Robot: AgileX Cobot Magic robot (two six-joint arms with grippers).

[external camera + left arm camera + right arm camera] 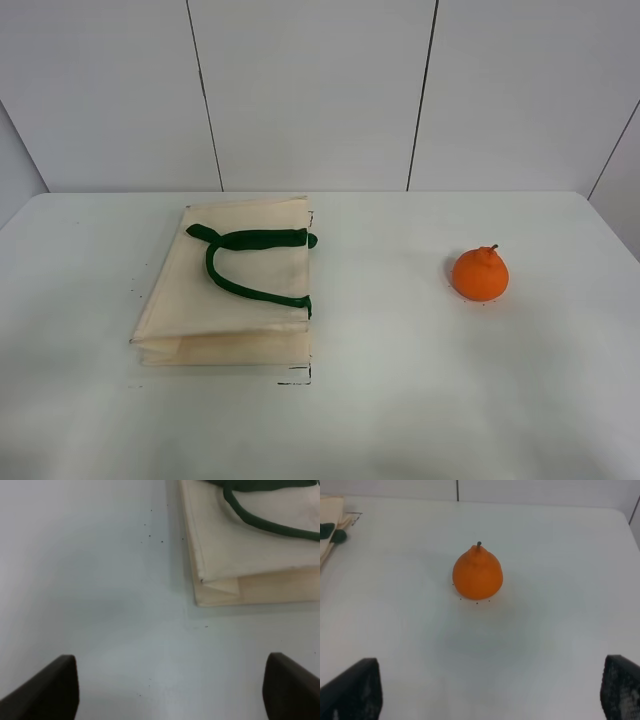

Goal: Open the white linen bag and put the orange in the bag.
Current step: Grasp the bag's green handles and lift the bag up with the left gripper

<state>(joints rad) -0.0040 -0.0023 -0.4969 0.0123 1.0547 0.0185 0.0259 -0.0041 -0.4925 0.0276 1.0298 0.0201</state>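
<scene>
— Left gripper (170, 692)?
— Fingers wide apart, holding nothing, above the white table (90, 580) beside the white linen bag's (240, 545) corner.
— Right gripper (485, 692)?
— Also spread, empty, facing the orange (477, 575).
— Where do they lie?
— Bag flat, left of centre, green handles (250, 262) on top; orange upright toward the right edge, well apart.

A white tabletop (420, 400) carries a few small black marks (296, 380). Behind it stands a white panelled wall (310, 90) with thin dark seams (422, 95).
</scene>
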